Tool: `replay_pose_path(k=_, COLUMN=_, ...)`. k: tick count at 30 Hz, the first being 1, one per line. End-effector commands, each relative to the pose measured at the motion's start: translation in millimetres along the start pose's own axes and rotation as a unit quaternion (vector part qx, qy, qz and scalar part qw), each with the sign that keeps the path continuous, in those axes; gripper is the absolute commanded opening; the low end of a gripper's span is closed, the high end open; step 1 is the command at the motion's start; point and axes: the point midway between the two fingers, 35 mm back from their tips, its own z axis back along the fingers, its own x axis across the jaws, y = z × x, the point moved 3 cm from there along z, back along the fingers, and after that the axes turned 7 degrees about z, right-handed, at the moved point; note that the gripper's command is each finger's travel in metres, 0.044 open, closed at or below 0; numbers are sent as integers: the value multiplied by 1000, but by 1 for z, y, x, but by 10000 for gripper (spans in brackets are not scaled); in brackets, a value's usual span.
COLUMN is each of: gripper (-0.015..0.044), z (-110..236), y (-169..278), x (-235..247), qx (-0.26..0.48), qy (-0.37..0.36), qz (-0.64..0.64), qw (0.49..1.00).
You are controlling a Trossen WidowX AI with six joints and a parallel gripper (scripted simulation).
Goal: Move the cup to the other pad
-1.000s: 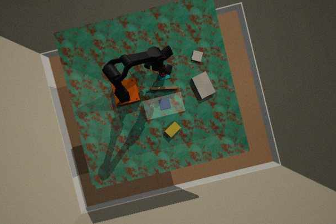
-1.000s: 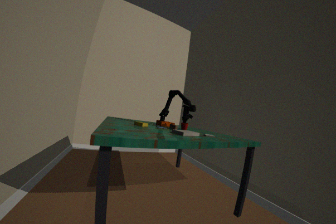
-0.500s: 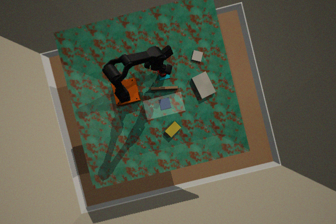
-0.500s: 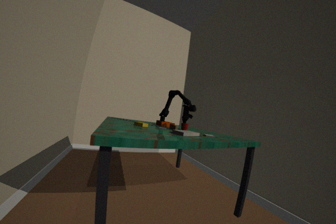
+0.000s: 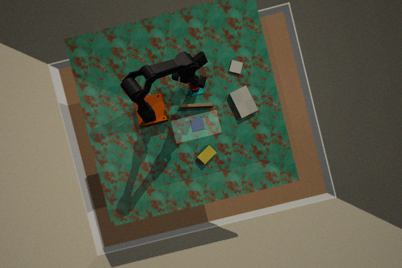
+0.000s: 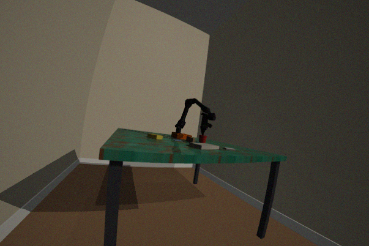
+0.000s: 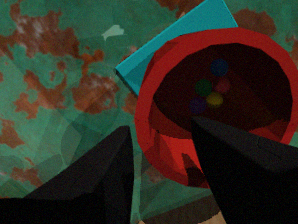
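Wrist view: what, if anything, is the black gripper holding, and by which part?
Nothing. The black parallel-jaw gripper stands open, its fingers astride the red marble-filled cup's near wall without pinching it.

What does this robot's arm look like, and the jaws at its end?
The arm is matte black, built of rounded tubular segments with bulky joints, standing on an orange base plate. The gripper has two dark, tapering jaws. No cables or markings are visible.
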Motion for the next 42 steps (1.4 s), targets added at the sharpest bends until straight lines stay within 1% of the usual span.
replay_pose_path(k=1, gripper=128, z=11, y=-1, x=-1, qx=-4, qy=6, qz=-1, qw=1000)
replay_pose_path(k=8, gripper=128, z=22, y=1, x=2, qx=-3, qy=5, qz=-2, qw=1000)
replay_pose_path(k=13, gripper=128, z=23, y=2, x=3, qx=-3, qy=5, qz=-2, qw=1000)
replay_pose_path(k=14, gripper=154, z=18, y=1, x=3, qx=-1, qy=1, qz=0, qw=1000)
replay_pose_path(k=21, gripper=338, z=18, y=1, x=3, qx=-1, qy=1, qz=0, qw=1000)
replay_pose_path(k=25, gripper=440, z=24, y=1, x=2, qx=-1, qy=1, qz=0, qw=1000)
replay_pose_path(k=39, gripper=440, z=77, y=1, x=4, qx=-3, qy=5, qz=-2, qw=1000)
replay_pose_path(k=42, gripper=440, z=83, y=1, x=5, qx=-3, qy=5, qz=-2, qw=1000)
